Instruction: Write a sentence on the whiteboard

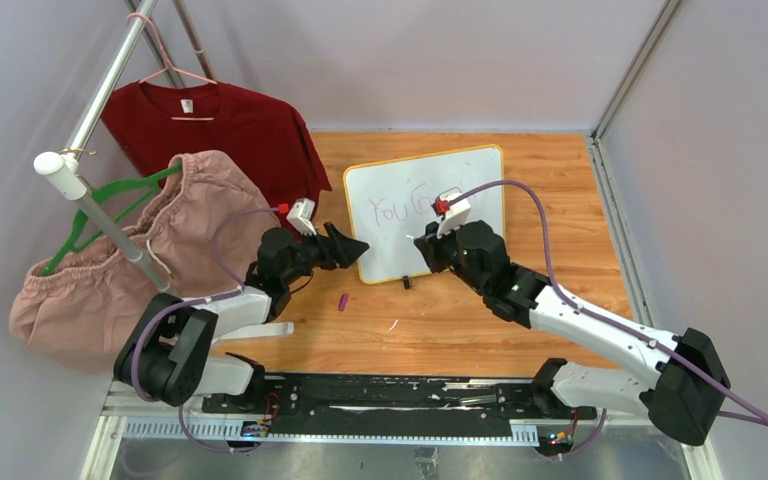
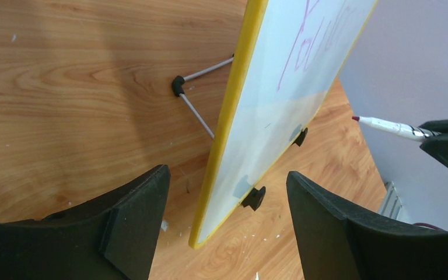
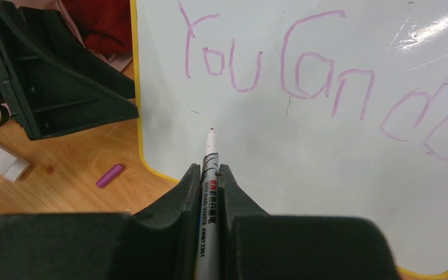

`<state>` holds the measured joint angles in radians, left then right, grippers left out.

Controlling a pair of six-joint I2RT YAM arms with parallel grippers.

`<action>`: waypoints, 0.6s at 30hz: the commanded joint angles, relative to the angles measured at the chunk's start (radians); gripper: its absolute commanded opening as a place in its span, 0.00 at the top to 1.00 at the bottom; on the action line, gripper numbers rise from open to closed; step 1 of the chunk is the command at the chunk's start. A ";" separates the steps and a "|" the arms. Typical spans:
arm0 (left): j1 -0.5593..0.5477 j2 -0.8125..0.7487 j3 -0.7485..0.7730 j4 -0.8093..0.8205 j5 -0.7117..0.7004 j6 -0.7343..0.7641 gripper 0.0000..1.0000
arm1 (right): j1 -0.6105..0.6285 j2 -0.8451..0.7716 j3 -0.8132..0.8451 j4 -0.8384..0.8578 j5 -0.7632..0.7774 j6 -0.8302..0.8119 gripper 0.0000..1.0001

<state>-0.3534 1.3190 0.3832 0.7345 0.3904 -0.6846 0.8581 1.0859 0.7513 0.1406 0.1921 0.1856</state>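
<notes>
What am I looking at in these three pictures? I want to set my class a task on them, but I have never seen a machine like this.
These are two robot arms bolted to a wooden table, each ending in a two-finger gripper. The wide picture comes from a camera above and behind them; the other two come from cameras on each wrist.

The right gripper is shut on a marker, its tip pointing at a whiteboard that stands propped on the table. Purple writing on it reads "You can do".

The left gripper is open, its fingers either side of the board's yellow edge.

A small purple cap lies on the table. A red shirt and pink shorts hang on the left.
</notes>
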 commanded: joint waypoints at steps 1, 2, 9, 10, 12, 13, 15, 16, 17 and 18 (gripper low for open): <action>-0.018 0.035 -0.076 0.233 -0.049 -0.018 0.23 | 0.018 0.016 -0.028 0.079 0.053 -0.019 1.00; -0.018 0.053 -0.088 0.294 -0.044 -0.030 0.23 | 0.018 0.022 -0.035 0.092 0.052 -0.019 1.00; -0.018 0.185 -0.103 0.455 0.010 -0.089 0.32 | 0.055 0.077 -0.052 0.174 0.067 -0.045 1.00; -0.018 0.199 -0.108 0.480 0.013 -0.098 0.32 | 0.062 0.086 -0.053 0.183 0.072 -0.048 1.00; -0.018 0.220 -0.110 0.507 0.021 -0.109 0.34 | 0.074 0.103 -0.053 0.203 0.084 -0.053 1.00; -0.018 0.226 -0.109 0.511 0.023 -0.111 0.35 | 0.079 0.112 -0.051 0.210 0.090 -0.054 1.00; -0.018 0.230 -0.111 0.512 0.020 -0.109 0.38 | 0.090 0.132 -0.044 0.224 0.103 -0.059 1.00; -0.018 0.233 -0.113 0.512 0.018 -0.108 0.40 | 0.097 0.141 -0.041 0.233 0.110 -0.063 1.00; -0.018 0.235 -0.115 0.512 0.016 -0.107 0.41 | 0.103 0.151 -0.039 0.240 0.119 -0.067 1.00; -0.018 0.236 -0.116 0.513 0.016 -0.107 0.43 | 0.110 0.158 -0.037 0.249 0.125 -0.070 1.00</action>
<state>-0.3683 1.5471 0.2794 1.1618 0.4004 -0.7914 0.9360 1.2190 0.7094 0.3096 0.2607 0.1440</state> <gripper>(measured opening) 0.599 0.138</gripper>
